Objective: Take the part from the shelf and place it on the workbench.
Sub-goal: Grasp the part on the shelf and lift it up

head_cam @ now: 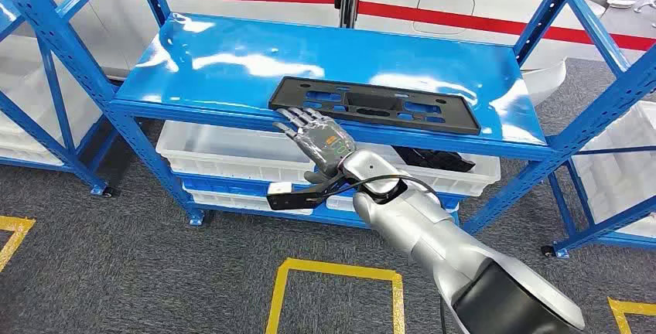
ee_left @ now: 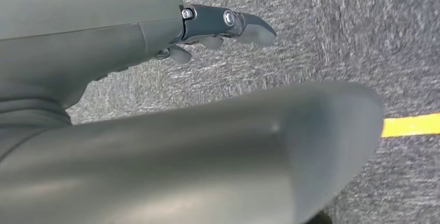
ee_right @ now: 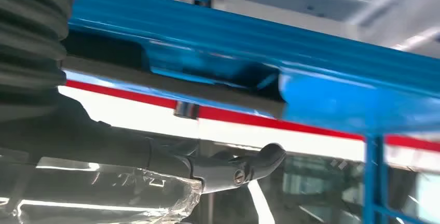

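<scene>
The right hand (head_cam: 319,138), fingers spread and holding nothing, reaches just above the front edge of the flat black rectangular plastic part (head_cam: 375,105) on the blue metal shelf (head_cam: 216,63). The left hand (ee_left: 228,24) hangs over grey carpet; its fingers are open.

Glossy blue shelf (head_cam: 232,63) with a flat black part (head_cam: 375,103) near its front edge.

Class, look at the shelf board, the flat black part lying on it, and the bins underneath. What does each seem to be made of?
Shelf board: likely painted sheet metal, glossy, with bright reflections. Black part: probably moulded plastic, matte, with cut-out slots. Bins: translucent white plastic, it seems.
</scene>
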Robot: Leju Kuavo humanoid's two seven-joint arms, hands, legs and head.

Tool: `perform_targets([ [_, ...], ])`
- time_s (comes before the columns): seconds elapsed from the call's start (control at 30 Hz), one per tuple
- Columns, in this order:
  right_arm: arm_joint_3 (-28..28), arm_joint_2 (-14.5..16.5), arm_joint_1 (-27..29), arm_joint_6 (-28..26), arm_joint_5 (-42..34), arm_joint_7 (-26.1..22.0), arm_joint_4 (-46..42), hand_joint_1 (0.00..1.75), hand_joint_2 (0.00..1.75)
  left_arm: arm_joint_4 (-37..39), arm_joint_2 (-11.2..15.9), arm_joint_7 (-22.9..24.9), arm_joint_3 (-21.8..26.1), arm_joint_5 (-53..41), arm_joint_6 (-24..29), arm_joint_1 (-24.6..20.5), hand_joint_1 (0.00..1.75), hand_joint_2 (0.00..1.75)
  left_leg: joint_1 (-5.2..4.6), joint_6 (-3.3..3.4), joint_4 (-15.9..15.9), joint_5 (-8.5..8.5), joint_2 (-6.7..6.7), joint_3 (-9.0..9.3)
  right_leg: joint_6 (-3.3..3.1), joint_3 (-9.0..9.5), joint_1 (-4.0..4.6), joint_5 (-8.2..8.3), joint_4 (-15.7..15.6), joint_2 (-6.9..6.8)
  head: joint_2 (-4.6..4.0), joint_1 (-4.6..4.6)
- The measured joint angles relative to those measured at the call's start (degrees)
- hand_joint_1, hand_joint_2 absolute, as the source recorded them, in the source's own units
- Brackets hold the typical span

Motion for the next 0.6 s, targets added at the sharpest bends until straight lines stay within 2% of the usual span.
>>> perform_targets([
  [0.03,0.0,0.0,0.0,0.0,0.0,0.1,0.2,0.0,1.75,0.0,0.0,0.0,0.0,0.0,-0.1,0.0,0.0,0.0,-0.03,-0.04,0.0,-0.24,-0.02,0.35,0.25,0.44,0.01,0.84,-1.8,0.0,0.0,0.03],
  [0.07,-0.1,-0.1,-0.1,-0.1,0.1,0.1,0.4,0.0,1.75,0.0,-0.1,0.0,0.0,-0.1,-0.1,0.0,0.0,0.0,-0.06,-0.12,0.0,-0.56,-0.04,0.77,0.48,1.17,0.08,2.47,-4.4,-0.05,0.0,0.05],
  [0.1,-0.2,-0.1,-0.3,-0.1,0.2,0.2,0.7,0.0,1.75,0.0,-0.1,0.1,0.0,-0.1,-0.2,0.0,0.0,0.0,-0.11,-0.26,0.0,-1.1,-0.07,1.46,0.8,2.2,0.19,5.21,-8.7,-0.22,0.0,0.11],
  [0.17,-0.3,-0.1,-0.7,-0.2,0.2,0.4,1.4,0.0,1.75,0.0,-0.2,0.2,0.0,-0.3,-0.2,-0.2,0.0,0.0,-0.33,-0.81,-0.2,-2.31,-0.09,2.62,0.36,3.93,0.6,9.59,-15.1,-0.63,0.0,0.14],
  [0.2,-0.3,-0.1,-0.8,-0.2,0.2,0.6,1.7,0.0,1.75,0.0,-0.3,0.3,0.0,-0.4,-0.2,-0.2,0.0,0.0,-0.43,-1.17,-0.1,-2.53,-0.09,3.0,-0.32,4.3,0.81,10.48,-16.2,-0.72,0.0,0.15],
  [0.23,-0.4,-0.1,-0.9,-0.2,0.3,0.9,2.0,0.0,1.75,0.0,-0.3,0.3,0.0,-0.5,-0.2,-0.3,0.0,0.0,-0.55,-1.51,0.0,-2.64,-0.09,3.38,-1.06,4.73,0.82,10.91,-16.6,-0.7,0.0,0.17],
  [0.3,-0.8,-0.2,-1.2,-0.3,0.7,1.8,2.5,0.0,1.75,0.0,-0.2,0.3,0.2,-0.5,-0.2,-0.3,0.0,0.0,-0.5,-2.05,1.1,-2.56,-0.03,3.63,-2.11,6.07,0.36,11.94,-17.0,-0.55,0.0,0.14],
  [0.33,-1.1,-0.2,-1.4,-0.4,0.9,2.4,2.9,0.0,1.75,0.0,-0.2,0.0,0.5,-0.4,-0.5,-0.3,0.0,0.0,-0.44,-2.22,2.8,-2.85,0.0,2.88,-2.49,6.69,0.07,12.21,-17.1,-0.53,0.0,0.06],
  [0.37,-1.4,-0.3,-1.6,-0.5,1.2,3.0,3.3,0.0,1.75,0.0,-0.2,-0.3,0.8,-0.2,-0.8,-0.4,0.0,0.0,-0.35,-2.4,5.5,-3.62,0.01,1.42,-2.86,7.18,-0.03,12.13,-17.2,-0.47,0.0,-0.07],
  [0.43,-1.9,-0.5,-1.8,-0.5,1.6,4.2,4.3,0.0,1.75,0.0,-0.2,-1.0,1.4,0.4,-1.8,-0.4,0.0,0.0,-0.31,-2.65,12.0,-6.57,0.0,-3.01,-3.6,7.59,0.27,11.59,-17.2,-0.3,0.0,-0.16],
  [0.47,-2.2,-0.6,-1.8,-0.5,1.7,4.8,4.8,0.0,1.75,0.0,-0.2,-1.2,1.8,0.6,-2.2,-0.4,0.0,0.0,-0.32,-2.71,14.3,-8.04,0.0,-5.02,-3.88,7.78,0.51,11.31,-17.2,-0.17,0.0,-0.17],
  [0.5,-2.6,-0.9,-1.9,-0.6,1.7,5.3,5.4,0.0,1.75,0.0,-0.1,-1.5,2.1,0.7,-2.5,-0.3,0.0,0.0,-0.34,-2.63,15.0,-8.47,0.0,-6.35,-4.05,8.06,0.76,10.99,-17.2,-0.01,0.0,-0.16],
  [0.53,-3.0,-1.2,-1.9,-0.6,1.8,5.8,5.8,0.0,1.75,0.0,-0.1,-1.8,2.4,0.7,-2.7,-0.3,0.0,0.0,-0.39,-2.4,13.8,-7.37,0.0,-6.73,-4.12,8.43,1.0,10.66,-17.2,0.14,0.0,-0.17],
  [0.6,-4.0,-1.8,-2.1,-0.6,2.0,6.7,6.6,0.0,1.75,0.0,0.0,-2.9,2.9,0.6,-2.5,-0.3,0.0,0.0,-0.7,-1.44,6.9,-1.74,-0.01,-5.04,-4.06,9.34,1.36,9.92,-17.2,0.37,0.0,-0.16],
])
